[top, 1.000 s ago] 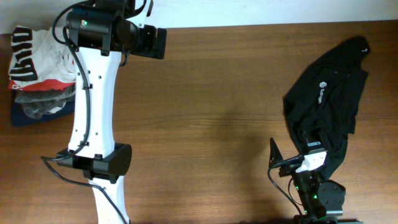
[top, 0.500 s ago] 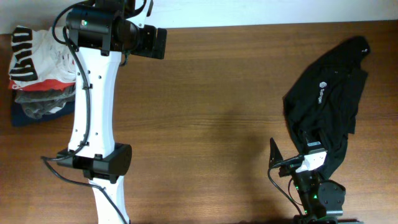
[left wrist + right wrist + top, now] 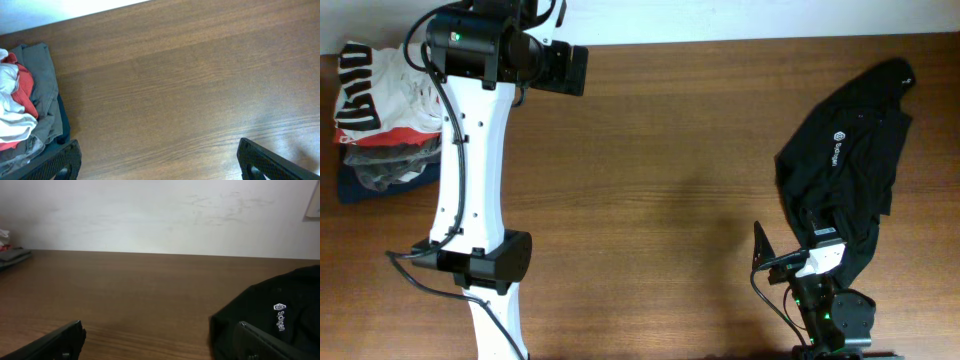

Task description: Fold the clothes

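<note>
The black garment [image 3: 850, 150] with a small white logo [image 3: 835, 151] lies crumpled at the right of the table; it also shows in the right wrist view [image 3: 280, 315]. My right gripper [image 3: 790, 252] is open and empty at the garment's near edge, its right finger over the black cloth [image 3: 160, 345]. A white garment with bold dark letters [image 3: 360, 80] tops a pile at the far left. My left gripper [image 3: 572, 68] is open and empty over bare wood to the right of that pile [image 3: 160, 165].
The pile holds a red garment [image 3: 25, 85], a grey folded garment [image 3: 44, 90] and a navy one [image 3: 360, 190] under the white cloth [image 3: 12, 115]. The white left arm [image 3: 470, 170] stretches across the table's left side. A white wall [image 3: 160, 215] stands behind the table.
</note>
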Robot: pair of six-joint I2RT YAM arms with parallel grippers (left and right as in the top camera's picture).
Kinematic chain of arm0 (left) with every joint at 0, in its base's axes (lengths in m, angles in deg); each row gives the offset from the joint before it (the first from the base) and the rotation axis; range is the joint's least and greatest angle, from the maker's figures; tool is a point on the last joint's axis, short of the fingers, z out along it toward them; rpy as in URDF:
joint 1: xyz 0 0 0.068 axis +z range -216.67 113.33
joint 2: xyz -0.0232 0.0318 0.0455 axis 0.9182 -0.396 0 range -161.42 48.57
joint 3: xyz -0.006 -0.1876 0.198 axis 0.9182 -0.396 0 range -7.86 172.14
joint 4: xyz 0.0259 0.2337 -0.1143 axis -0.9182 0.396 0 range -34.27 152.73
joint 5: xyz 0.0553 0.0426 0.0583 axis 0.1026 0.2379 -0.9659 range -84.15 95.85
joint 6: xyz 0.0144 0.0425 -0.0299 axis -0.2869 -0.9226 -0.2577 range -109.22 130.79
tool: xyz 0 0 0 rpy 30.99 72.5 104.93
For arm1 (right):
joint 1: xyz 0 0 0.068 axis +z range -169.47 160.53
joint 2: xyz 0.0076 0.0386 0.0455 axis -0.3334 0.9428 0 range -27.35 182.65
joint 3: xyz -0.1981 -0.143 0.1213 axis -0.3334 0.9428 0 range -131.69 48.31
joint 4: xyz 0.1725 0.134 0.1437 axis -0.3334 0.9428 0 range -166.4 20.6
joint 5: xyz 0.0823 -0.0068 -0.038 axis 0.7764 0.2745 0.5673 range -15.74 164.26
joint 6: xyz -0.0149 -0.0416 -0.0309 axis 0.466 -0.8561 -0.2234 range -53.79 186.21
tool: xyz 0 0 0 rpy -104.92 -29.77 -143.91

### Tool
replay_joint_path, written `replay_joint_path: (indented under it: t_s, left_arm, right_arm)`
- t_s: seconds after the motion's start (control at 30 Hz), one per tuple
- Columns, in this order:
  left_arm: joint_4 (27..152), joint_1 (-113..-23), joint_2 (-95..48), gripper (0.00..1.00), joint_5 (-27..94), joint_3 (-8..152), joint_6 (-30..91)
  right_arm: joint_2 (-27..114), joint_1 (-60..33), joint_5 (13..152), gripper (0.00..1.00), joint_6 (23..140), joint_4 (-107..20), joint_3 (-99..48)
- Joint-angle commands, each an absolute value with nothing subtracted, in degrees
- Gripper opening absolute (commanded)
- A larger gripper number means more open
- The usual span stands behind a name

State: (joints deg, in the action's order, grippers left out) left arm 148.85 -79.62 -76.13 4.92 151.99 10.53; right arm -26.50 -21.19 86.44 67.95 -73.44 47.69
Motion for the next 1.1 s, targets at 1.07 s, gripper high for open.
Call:
replay_joint_path:
  t_s: [1.07]
  left_arm:
    - [78.14, -85.63, -36.15, 0.99, 4.09, 67.23, -0.83]
  right_arm:
    - [-27.16, -20.6, 87.16, 0.99, 68.63, -73.2, 47.99]
